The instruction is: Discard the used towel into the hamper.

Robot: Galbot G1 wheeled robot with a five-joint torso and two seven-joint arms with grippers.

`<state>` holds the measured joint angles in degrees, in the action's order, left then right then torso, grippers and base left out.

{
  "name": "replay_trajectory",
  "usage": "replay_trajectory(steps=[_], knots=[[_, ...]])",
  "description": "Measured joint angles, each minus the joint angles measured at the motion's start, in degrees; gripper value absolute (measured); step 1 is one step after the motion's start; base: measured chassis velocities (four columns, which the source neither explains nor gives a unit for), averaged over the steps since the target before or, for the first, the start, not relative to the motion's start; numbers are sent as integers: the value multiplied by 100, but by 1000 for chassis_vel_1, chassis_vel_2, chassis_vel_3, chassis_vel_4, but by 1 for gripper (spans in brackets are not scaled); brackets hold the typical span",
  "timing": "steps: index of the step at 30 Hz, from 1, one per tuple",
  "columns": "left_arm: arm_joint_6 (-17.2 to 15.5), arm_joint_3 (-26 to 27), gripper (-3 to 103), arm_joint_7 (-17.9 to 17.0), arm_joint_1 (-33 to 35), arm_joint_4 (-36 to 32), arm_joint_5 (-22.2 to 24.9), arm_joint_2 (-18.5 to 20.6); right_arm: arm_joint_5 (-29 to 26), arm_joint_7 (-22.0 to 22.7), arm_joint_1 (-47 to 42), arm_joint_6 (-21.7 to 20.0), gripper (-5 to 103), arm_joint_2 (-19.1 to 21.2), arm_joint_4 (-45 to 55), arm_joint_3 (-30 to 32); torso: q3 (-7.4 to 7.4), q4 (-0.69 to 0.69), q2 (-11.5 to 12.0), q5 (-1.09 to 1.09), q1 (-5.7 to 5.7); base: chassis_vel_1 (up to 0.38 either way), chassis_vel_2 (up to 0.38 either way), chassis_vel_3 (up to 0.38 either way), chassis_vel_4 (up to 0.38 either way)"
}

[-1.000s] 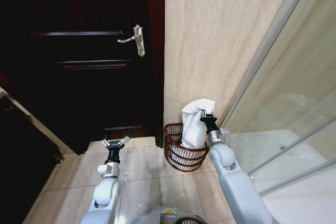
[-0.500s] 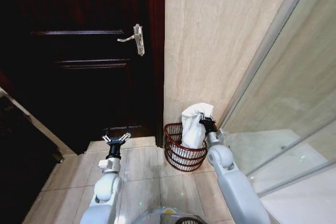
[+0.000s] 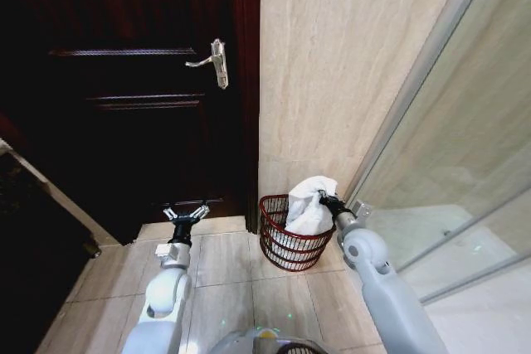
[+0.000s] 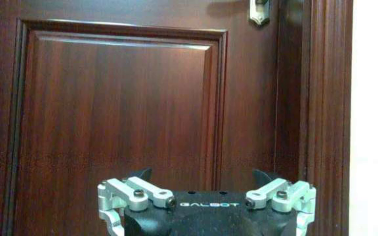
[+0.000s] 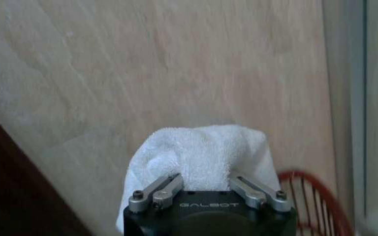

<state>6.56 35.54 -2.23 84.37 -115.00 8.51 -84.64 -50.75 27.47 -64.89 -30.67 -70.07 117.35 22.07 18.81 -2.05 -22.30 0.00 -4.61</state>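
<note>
Your right gripper [image 3: 325, 200] is clamped on the white towel [image 3: 310, 210], whose lower folds sit inside the red-brown wire hamper [image 3: 286, 246] against the beige wall [image 3: 348, 64]. Your left gripper [image 3: 186, 214] hangs spread open and empty before the dark door [image 3: 124, 122].

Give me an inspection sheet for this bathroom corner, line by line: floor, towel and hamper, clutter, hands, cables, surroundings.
Surface: beige tiled floor.
Job's things: white towel hanging into the red wire hamper, its top above the rim; hamper stands on the floor against the wall.
Clutter: nothing seen.
Hands: right hand shut on the towel over the hamper; left hand open, empty, facing the door.
Cables: nothing seen.
Surroundings: dark wooden door with a metal handle, beige tiled wall, glass shower panel on the robot's right.
</note>
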Motion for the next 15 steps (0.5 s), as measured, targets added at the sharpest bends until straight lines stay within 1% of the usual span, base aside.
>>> replay_trajectory(steps=[3,5,7,11,14,15], knots=[[108,53,100,0,44,76,4,23,-671,375,61,-357,12,42,59,-11,2,1,-2,0,-1,0,0,0,0],[127,62,100,0,52,88,13,28,-747,450,94,-386,12,57,43,-40,2,2,-3,-1,-1,0,0,0,0],[195,78,100,1,82,139,91,68,-1031,729,249,-418,12,109,-84,-250,4,0,-5,0,-1,0,0,0,0],[228,80,100,4,68,206,117,93,-1127,838,466,-434,12,113,-261,-398,5,0,-6,0,-2,0,0,0,0],[211,78,100,11,12,238,117,110,-1388,1045,802,-529,12,113,-564,-588,6,0,-8,0,-3,0,0,0,0],[211,78,100,11,12,238,117,110,-1388,1045,802,-529,12,113,-564,-588,6,0,-8,0,-3,0,0,0,0]])
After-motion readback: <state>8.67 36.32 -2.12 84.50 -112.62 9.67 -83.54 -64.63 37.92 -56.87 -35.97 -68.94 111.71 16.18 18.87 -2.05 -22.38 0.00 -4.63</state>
